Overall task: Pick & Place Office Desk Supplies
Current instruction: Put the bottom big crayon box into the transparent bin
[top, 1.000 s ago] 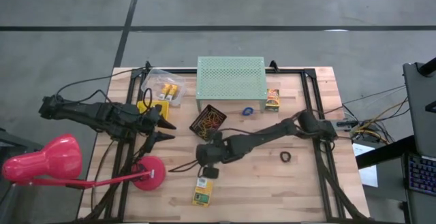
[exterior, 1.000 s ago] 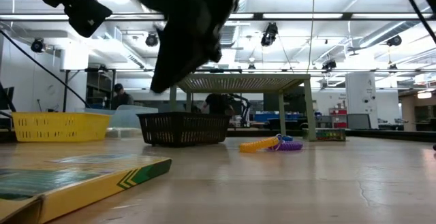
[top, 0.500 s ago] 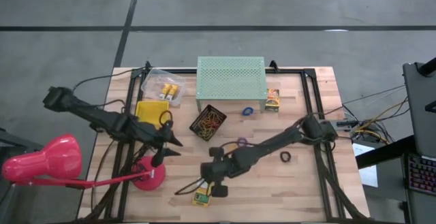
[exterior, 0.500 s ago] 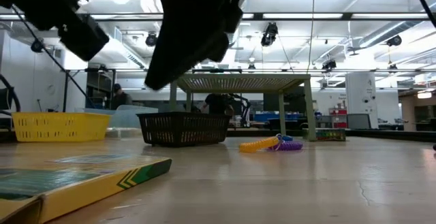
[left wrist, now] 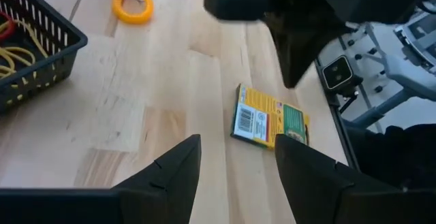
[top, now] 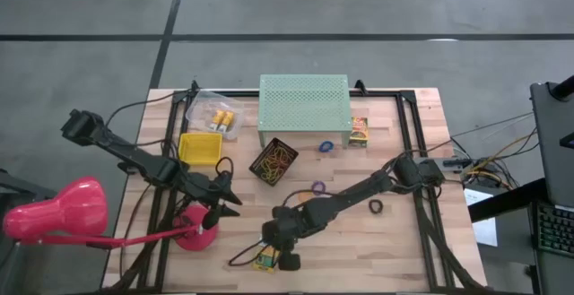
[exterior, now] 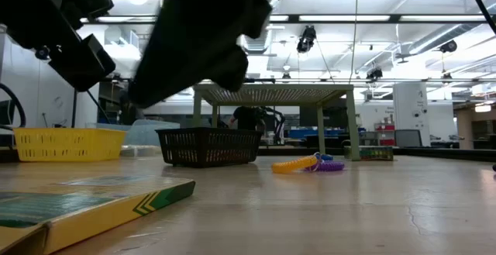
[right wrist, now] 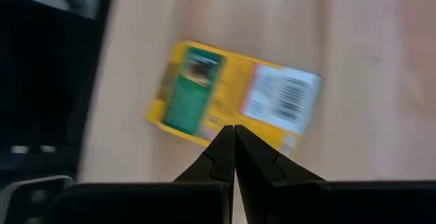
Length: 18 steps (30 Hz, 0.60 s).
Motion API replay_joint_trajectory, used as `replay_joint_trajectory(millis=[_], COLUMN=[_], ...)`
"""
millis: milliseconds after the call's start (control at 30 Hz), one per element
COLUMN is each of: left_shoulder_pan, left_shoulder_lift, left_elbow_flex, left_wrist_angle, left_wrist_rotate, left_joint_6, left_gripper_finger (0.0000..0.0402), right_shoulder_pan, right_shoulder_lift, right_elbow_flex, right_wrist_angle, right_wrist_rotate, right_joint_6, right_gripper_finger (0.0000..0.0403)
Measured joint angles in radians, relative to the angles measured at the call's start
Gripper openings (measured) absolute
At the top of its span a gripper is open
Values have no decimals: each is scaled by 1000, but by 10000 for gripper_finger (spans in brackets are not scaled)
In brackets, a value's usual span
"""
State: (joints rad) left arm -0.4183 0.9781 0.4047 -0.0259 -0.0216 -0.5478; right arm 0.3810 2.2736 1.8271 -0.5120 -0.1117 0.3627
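While right claw (right wrist: 234, 139) hangs pinched shut, empty, over yellow-green box (right wrist: 234, 103) flat at counter (top: 359, 246) near edge, left claw (left wrist: 235, 159) gapes half open just left, beside pink lamp base (top: 195, 237). Farther: black basket (top: 273, 160) of rubber bands (top: 274, 159).
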Motion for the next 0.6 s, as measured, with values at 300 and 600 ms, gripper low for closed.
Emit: replay_joint_trajectory(millis=[300, 600], left_shoulder_pan=[0, 0], left_shoulder_lift=[-10, -16], left_elbow_flex=[21, 23], left_wrist_angle=[2, 0], left_wrist_rotate=[64, 68], left_joint_6=[-3, 20], left_gripper_finger=[194, 194], right_shoulder_pan=[-7, -19], right_shoulder_lift=[79, 78], right_elbow_flex=[-1, -2], right_wrist_angle=[140, 212], right_wrist_rotate=[-30, 6], right_joint_6=[-37, -108], right_gripper_finger=[8, 8])
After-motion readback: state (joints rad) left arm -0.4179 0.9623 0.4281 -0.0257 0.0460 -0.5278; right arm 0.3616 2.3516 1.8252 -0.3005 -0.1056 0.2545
